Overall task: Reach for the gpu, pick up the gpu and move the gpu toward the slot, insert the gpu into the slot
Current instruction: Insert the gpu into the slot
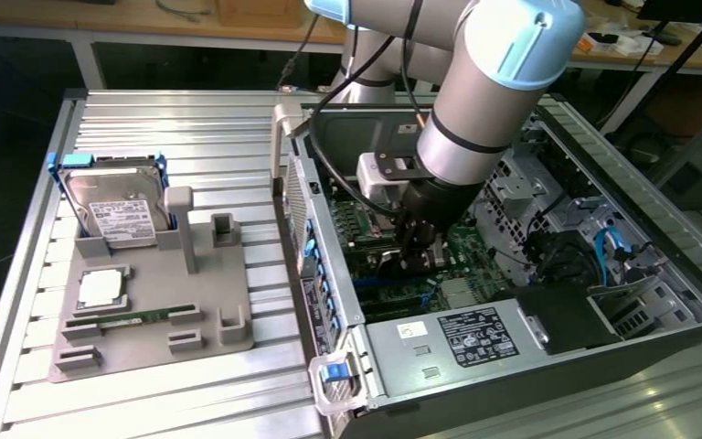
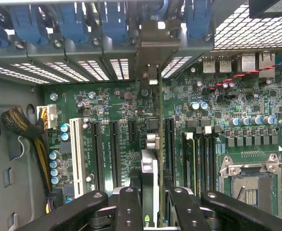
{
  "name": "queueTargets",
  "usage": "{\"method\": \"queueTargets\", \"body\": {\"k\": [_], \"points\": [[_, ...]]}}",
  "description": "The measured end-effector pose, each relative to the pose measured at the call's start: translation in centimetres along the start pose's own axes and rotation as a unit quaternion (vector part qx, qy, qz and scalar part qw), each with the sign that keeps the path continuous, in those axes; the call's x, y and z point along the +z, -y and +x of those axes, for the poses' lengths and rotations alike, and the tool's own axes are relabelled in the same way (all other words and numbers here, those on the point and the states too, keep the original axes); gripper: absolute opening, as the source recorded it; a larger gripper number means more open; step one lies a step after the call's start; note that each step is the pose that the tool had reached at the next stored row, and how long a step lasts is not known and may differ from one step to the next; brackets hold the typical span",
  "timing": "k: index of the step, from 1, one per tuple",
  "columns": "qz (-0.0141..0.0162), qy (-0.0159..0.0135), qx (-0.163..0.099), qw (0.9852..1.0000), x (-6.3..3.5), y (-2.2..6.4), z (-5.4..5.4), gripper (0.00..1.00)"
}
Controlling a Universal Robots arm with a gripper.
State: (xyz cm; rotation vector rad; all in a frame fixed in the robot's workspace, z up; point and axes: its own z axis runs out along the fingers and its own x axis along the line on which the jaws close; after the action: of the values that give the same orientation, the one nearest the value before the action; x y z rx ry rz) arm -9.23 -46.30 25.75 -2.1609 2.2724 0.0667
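Note:
My gripper (image 2: 150, 192) is shut on the gpu (image 2: 149, 168), which I see edge-on between the two black fingers (image 2: 128, 207). The card stands upright over the green motherboard (image 2: 121, 101), with its silver end bracket (image 2: 153, 48) up against the case's rear slot openings. The slot is hidden beneath the card. In the exterior view the gripper (image 1: 419, 251) is lowered inside the open computer case (image 1: 326, 274), close above the motherboard.
A white connector (image 2: 75, 149) and black card connectors (image 2: 97, 154) lie on one side of the card, memory connectors (image 2: 203, 159) and the CPU socket (image 2: 249, 183) on the other. A cable bundle (image 2: 25, 130) hangs nearby. A hard drive (image 1: 113, 210) and memory stick (image 1: 132, 318) rest on the grey fixture (image 1: 223, 352).

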Motion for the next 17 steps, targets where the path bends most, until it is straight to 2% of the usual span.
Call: {"method": "queueTargets", "body": {"k": [17], "points": [[0.0003, 0.0002, 0.008, 1.0, 0.4, 0.01, 0.02, 0.27]]}}
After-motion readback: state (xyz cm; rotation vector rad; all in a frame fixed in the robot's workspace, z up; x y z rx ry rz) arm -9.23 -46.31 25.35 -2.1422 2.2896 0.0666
